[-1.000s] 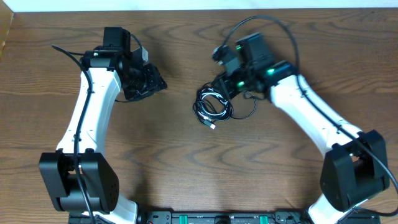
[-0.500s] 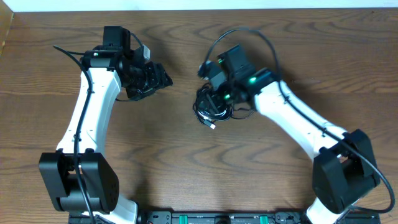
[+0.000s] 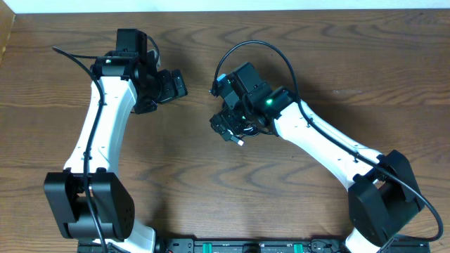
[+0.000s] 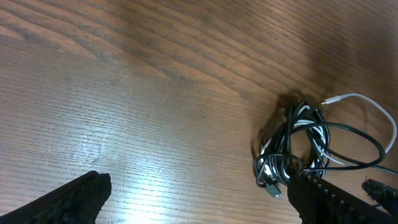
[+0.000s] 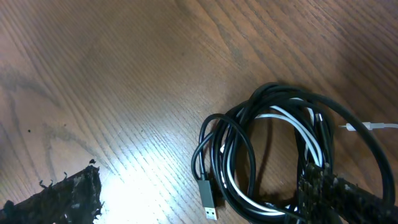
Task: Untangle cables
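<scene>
Against a second ago, the right gripper [image 3: 228,126] sits farther left, over the cables [image 3: 235,137] instead of beside them. Its jaws, then pressed together, are spread wide. The left gripper [image 3: 166,91] has spread wider too. It stays left of the middle, toward the far edge of the tabletop [image 3: 176,183], well apart from the tangle. The cables lie much where they lay — about the middle of the tabletop.

From the right wrist they show as a tight black coil with a white cable [image 5: 286,117] threaded through it. A silver-grey plug [image 5: 210,202] sticks out on the near-edge side. One finger [image 5: 336,190] stands over the coil's rim — touching or not, I cannot tell. The other hangs over bare wood. Neither gripper pinches anything.

From overhead the right gripper's body covers most of the coil, leaving only the plug and a few loops in sight. The right arm's thick wire [image 3: 260,46] arches over the wood on the coil's far side.
</scene>
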You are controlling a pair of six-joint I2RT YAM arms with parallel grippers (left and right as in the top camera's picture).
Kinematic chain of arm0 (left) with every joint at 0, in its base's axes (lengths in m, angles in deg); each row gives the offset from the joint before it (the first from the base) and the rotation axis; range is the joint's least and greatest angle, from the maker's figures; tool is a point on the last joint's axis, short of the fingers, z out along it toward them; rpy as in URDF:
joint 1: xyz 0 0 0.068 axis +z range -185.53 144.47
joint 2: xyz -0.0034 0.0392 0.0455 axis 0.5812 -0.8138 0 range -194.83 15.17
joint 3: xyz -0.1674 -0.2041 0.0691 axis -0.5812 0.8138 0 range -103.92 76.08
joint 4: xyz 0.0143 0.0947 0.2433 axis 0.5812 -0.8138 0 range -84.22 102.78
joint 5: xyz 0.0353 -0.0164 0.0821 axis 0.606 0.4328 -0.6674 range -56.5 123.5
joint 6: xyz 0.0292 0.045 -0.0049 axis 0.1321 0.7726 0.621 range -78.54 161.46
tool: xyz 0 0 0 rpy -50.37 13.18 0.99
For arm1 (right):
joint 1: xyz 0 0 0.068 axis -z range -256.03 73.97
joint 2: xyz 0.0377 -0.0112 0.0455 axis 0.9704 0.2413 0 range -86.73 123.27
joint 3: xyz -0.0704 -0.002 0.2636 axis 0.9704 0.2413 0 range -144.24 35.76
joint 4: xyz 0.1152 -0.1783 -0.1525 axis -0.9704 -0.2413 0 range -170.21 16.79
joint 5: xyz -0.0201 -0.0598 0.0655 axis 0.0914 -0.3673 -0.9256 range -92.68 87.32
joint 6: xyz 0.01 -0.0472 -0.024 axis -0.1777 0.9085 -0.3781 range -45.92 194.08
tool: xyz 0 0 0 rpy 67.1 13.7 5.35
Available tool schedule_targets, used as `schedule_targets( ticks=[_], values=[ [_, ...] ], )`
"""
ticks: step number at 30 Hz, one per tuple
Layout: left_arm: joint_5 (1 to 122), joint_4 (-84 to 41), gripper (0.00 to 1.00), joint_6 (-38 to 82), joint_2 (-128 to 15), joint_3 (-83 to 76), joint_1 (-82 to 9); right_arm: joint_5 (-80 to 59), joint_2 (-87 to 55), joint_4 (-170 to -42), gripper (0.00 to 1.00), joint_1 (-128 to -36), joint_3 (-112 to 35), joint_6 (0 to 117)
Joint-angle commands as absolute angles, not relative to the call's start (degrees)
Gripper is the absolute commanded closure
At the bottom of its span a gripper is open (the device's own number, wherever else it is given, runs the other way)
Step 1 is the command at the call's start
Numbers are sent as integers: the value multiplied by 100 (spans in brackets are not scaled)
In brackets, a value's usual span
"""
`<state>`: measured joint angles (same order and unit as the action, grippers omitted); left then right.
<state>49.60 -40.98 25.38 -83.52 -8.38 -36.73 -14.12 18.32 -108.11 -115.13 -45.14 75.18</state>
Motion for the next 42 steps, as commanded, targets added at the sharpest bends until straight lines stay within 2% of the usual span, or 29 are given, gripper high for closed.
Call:
schedule_targets(
  ticks=[1,19,27,28,32,36,37,39,42],
  values=[
    [4820,-4113,3,2577,-8383,-851,-3657,-1334,1902,-10804,1,-11541,-4475,7551],
    [4820,-4113,2,2580,-8383,-851,-3657,-1332,3338,-10455,1,-11534,-4475,7693],
    [4820,-4113,3,2577,-8383,-851,-3657,-1338,3314,-10422,2,-11513,-4477,7693],
    [4820,-4113,2,2577,-8383,-851,-3657,-1338,3314,-10422,4,-11513,-4477,7693],
    [4820,-4113,2,2580,-8383,-851,-3657,-1358,3314,-10422,24,-11513,-4477,7691],
    [4820,-4113,2,2580,-8383,-851,-3657,-1356,3314,-10422,52,-11513,-4477,7691],
    [4820,-4113,2,2577,-8383,-851,-3657,-1356,3314,-10422,69,-11513,-4477,7691],
    [4818,-4113,2,2577,-8383,-851,-3657,-1356,3314,-10420,82,-11513,-4479,7691],
    [4820,-4113,2,2577,-8383,-851,-3657,-1356,3198,-10455,85,-11495,-4538,7671]
  ],
)
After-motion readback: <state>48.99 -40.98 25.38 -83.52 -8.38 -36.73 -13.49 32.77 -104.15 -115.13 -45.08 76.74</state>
